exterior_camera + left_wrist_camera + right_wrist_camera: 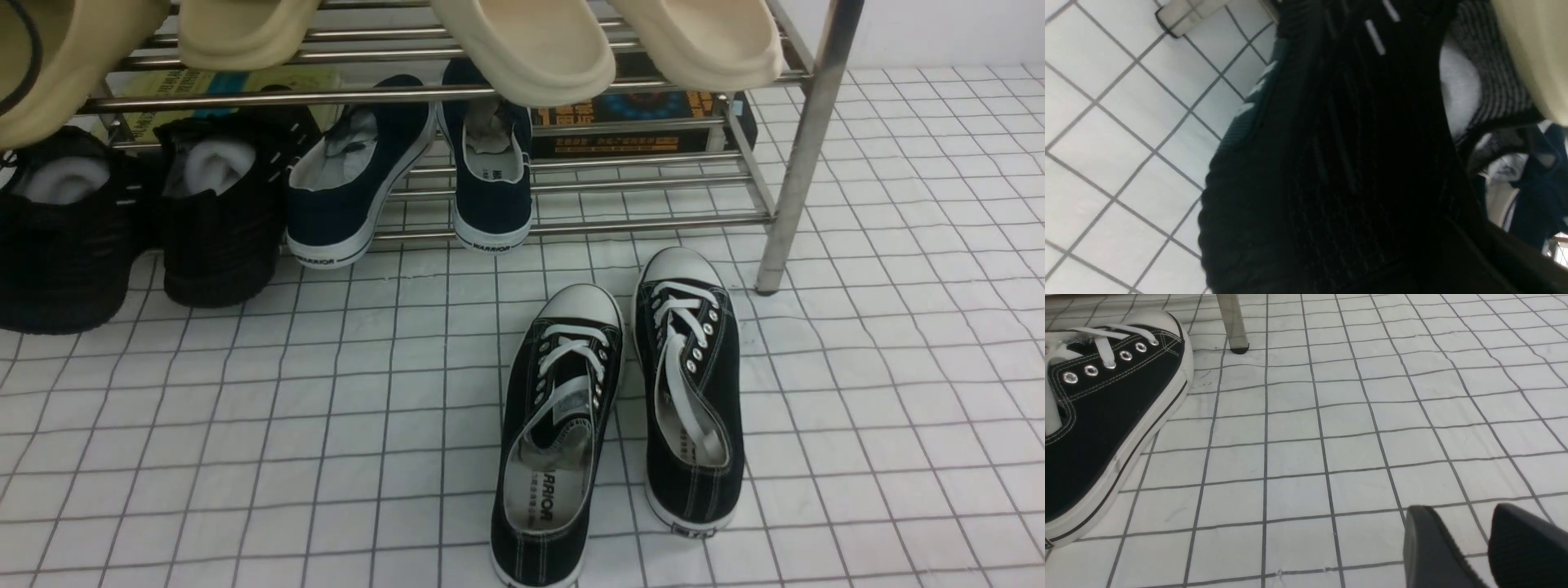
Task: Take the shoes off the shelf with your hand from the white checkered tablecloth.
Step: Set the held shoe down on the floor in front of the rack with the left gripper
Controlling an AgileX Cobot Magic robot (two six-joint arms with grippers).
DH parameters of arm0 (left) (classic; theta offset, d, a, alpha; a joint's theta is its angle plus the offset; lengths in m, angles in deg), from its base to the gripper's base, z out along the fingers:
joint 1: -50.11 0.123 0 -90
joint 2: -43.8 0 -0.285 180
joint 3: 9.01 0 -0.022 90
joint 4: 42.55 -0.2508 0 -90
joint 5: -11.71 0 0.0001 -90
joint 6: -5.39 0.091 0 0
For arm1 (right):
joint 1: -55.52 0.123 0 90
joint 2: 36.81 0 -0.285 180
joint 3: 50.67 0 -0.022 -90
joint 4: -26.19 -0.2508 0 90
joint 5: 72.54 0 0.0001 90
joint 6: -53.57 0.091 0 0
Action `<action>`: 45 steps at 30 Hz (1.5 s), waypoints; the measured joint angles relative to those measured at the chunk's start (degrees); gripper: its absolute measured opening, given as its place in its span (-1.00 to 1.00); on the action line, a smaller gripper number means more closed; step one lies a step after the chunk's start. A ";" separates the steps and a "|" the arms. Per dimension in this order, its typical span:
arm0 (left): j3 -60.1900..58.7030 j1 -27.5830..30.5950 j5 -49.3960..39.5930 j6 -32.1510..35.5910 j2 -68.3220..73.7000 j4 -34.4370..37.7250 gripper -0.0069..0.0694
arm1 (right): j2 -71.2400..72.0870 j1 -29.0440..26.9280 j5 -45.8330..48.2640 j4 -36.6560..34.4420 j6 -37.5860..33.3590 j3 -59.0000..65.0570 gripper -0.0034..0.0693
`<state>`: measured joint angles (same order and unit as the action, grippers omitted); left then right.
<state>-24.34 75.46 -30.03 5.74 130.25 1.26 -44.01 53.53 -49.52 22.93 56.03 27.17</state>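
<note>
Black knit sneakers (216, 237) at shelf (804, 147) far left, heels facing out, long axis front-back; left hand nearer, closure unclear. Right hand (1461, 516) spread, empty.

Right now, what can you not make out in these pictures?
- Left end effector: hard to make out at the front view's far left edge; the black knit shoe fills the left wrist view, so any grip is unclear.
- Cream slippers: cut off by the front view's top edge.
- Box behind the shelf: print too small, crossed by bars.
</note>
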 joint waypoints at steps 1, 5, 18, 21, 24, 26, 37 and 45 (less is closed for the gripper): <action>0.00 0.00 -0.30 -0.35 -0.94 -0.30 -0.72 | 0.00 0.00 0.00 0.00 0.00 0.00 -0.25; 0.00 0.00 -2.20 -2.85 -5.88 -3.57 -0.72 | 0.00 0.00 0.00 0.00 0.00 0.00 -0.25; -3.48 0.00 -7.55 -14.38 -17.74 -20.14 -0.72 | 0.00 0.00 0.00 0.00 0.00 0.00 -0.25; -6.42 0.00 -6.82 -14.70 -19.55 -20.67 -0.72 | 0.00 0.00 0.00 0.00 0.00 0.00 -0.25; -9.37 0.00 -4.46 -14.76 -20.04 -20.79 -0.72 | 0.00 0.00 0.00 0.00 0.00 0.00 -0.25; -10.55 0.00 -1.87 -14.76 -20.04 -20.79 -0.72 | 0.00 0.00 0.00 0.00 0.00 0.00 -0.25; -10.96 0.00 5.47 -14.87 -20.06 -18.42 -0.72 | 0.00 0.00 0.00 0.00 0.00 0.00 -0.25; -16.46 0.00 7.09 -14.87 -19.63 -18.28 -0.71 | 0.00 0.00 0.00 0.00 0.00 0.00 -0.25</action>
<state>-40.80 75.46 -22.95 -9.13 110.63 -17.02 -44.01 53.53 -49.52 22.93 56.03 27.17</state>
